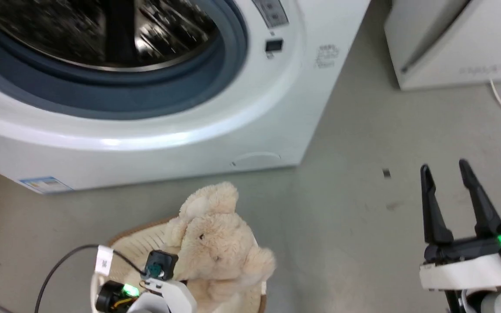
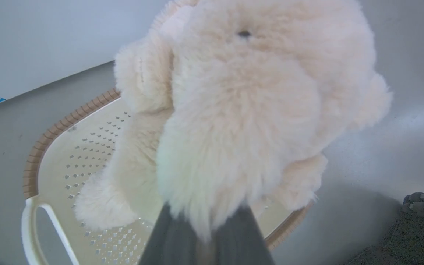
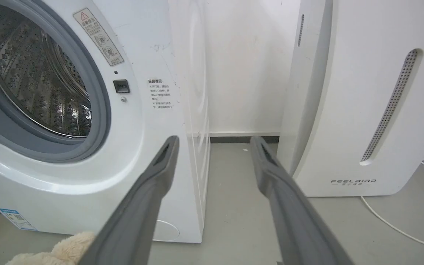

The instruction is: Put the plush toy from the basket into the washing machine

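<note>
Item: plush toy, fur tuft pinched by left gripper, over basket; thin hold may slip short of washing machine; right gripper spread, empty.

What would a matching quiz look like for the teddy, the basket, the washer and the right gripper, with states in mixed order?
Things:
1 plush toy
2 basket
3 washing machine
4 right gripper

States:
A open, empty
B cream, brown rim
C drum exposed
D clamped in left gripper

Pairs: 1-D, 2-B, 3-C, 4-A
</note>
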Controlling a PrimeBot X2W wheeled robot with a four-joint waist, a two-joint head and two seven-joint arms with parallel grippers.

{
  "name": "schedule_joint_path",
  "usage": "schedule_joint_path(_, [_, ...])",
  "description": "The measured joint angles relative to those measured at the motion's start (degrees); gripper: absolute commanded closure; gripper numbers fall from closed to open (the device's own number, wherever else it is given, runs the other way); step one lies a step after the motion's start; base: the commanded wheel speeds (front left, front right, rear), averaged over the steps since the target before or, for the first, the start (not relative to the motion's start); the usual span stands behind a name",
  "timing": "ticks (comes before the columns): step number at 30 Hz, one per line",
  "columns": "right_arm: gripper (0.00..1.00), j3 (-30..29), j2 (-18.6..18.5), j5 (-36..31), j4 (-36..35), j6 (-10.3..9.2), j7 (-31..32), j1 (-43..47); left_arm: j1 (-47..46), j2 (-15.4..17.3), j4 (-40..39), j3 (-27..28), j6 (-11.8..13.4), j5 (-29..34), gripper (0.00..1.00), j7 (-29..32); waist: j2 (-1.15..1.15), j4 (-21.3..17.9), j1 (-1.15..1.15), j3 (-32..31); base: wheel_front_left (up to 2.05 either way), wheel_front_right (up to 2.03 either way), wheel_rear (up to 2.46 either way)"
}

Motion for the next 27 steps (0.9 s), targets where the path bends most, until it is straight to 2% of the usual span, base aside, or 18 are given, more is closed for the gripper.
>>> schedule_joint_path(16, [0.00,-1.0,0.0,-0.6,1.0,0.00,0.0,3.9,11.5,0.7,-22.9,8.0,1.4,1.3,1.00,0.0,0.00,5.7,0.00,-10.8,0.00,0.00,0.00])
schedule_joint_path(27, [0.00,-0.5,0.0,0.2,0.8,0.00,0.0,4.6,14.0,0.4,-36.7,14.8,1.2,0.9,1.00,0.0,0.00,6.4,0.00,-11.3,0.00,0.00,0.00])
